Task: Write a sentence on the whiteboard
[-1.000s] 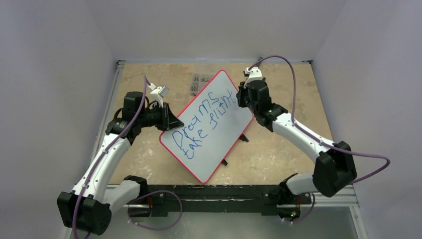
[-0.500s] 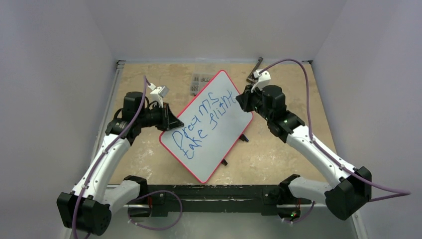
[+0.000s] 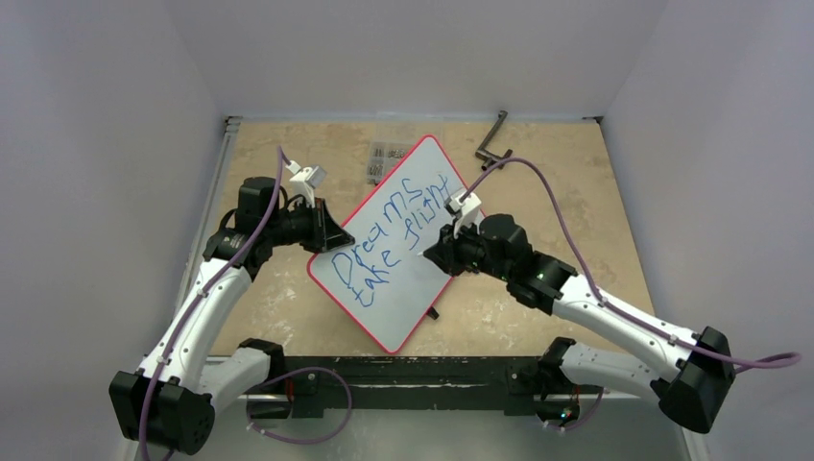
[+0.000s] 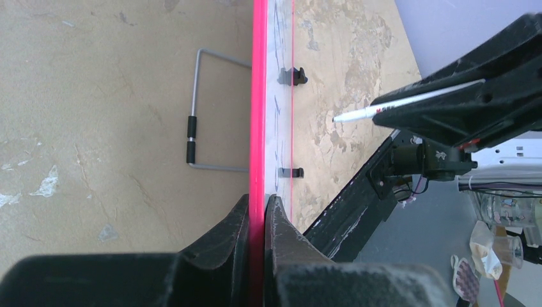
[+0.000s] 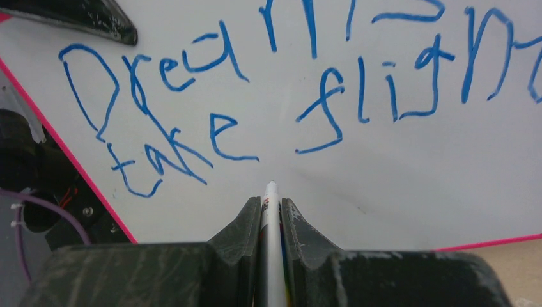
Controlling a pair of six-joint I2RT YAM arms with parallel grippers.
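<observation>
The whiteboard (image 3: 389, 305) stands tilted in mid-table, its red rim (image 4: 258, 96) pinched at the left edge by my left gripper (image 3: 332, 238), which is shut on it (image 4: 259, 206). The sentence (image 3: 392, 233) reads "Dreams take flight" in blue across two lines (image 5: 319, 96). My right gripper (image 3: 434, 257) is shut on a white marker (image 5: 270, 203) whose tip points at the bare board (image 5: 396, 185) just below "take flight"; whether it touches I cannot tell. In the left wrist view the marker (image 4: 409, 102) hangs a little off the board face.
A black L-shaped tool (image 3: 493, 140) and a clear compartment box of screws lie near the back. Two black clips (image 3: 470, 267) (image 3: 433, 312) sit by the board's right edge. A wire stand (image 4: 195, 128) lies behind the board. Walls close in on three sides.
My right arm has swung from the board's far right edge toward the near side, bringing the marker over the board's lower part. The left arm and board have not moved.
</observation>
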